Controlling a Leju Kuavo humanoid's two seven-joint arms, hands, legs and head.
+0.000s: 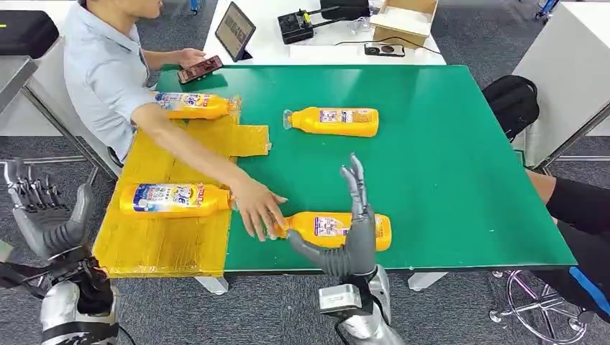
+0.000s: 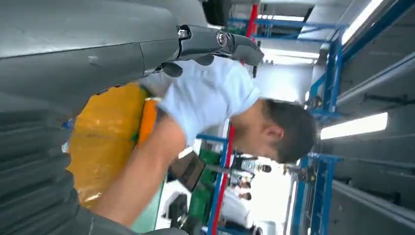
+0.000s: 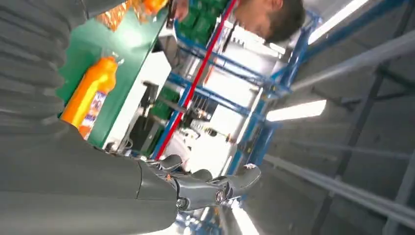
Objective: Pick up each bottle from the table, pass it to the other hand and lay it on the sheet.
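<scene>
Bottles are lying four in all: two on the yellow sheet at left, one at upper centre of the green table, and the nearest bottle by the bottom edge, where a person's hand is covering its cap end. The right hand is standing upright in front of that bottle, fingers spread and holding nothing, with bare green to its right. The left hand is hanging off the table at lower left, fingers apart, also holding nothing.

The two orange bottles on the yellow sheet are carrying blue-and-white labels, but the print is showing too small to read. No other text is reading legibly.
</scene>
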